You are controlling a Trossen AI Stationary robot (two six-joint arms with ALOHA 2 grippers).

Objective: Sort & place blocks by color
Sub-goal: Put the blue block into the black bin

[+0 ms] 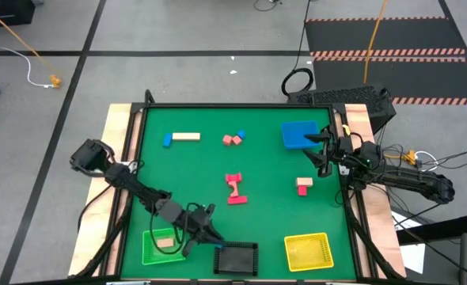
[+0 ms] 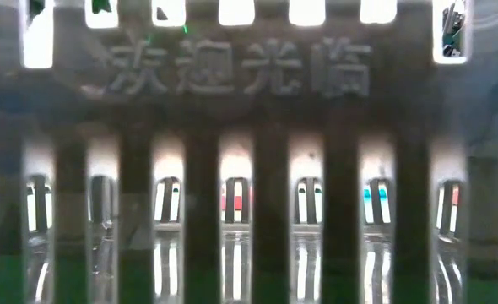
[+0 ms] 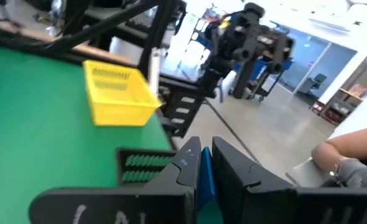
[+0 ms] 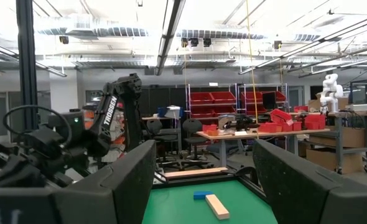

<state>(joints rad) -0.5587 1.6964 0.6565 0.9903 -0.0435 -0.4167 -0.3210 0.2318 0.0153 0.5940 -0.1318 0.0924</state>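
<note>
high view: left gripper (image 1: 214, 239) sits at the lower centre of the frame, at the left edge of the black mesh tray (image 1: 236, 258), just right of the green mesh tray (image 1: 161, 246). in the left wrist view its fingers (image 3: 230, 177) are clenched on a thin blue block (image 3: 204, 180), which shows as a blue sliver between them; the black tray lies just beyond the fingertips and the yellow mesh tray (image 3: 116, 94) farther off, upper left of that frame. a person's hand (image 3: 351, 171) shows at the lower right edge of that frame, beyond the table.

right gripper (image 1: 322, 148) hangs at the right side of the green table (image 1: 202, 174), beside the flat blue square tray (image 1: 298, 134), with its jaws spread wide and holding nothing. the right wrist view, past the gripper, shows a blue block (image 4: 203, 195) and a tan bar (image 4: 217, 206) side by side on the table.

blocks in the high view: one tan block (image 1: 165, 241) lies inside the green tray. blue block (image 1: 168, 139) and tan bar (image 1: 186, 136) at upper left. small pink cluster (image 1: 233, 139) with a blue piece at upper centre. red odd-shaped piece (image 1: 236, 190) at centre. red-and-tan pair (image 1: 304, 185) at centre right. yellow tray (image 1: 309, 251) at lower right.

low view: blocked by blurred dark mesh bars close to the lens; nothing of the task is readable.
</note>
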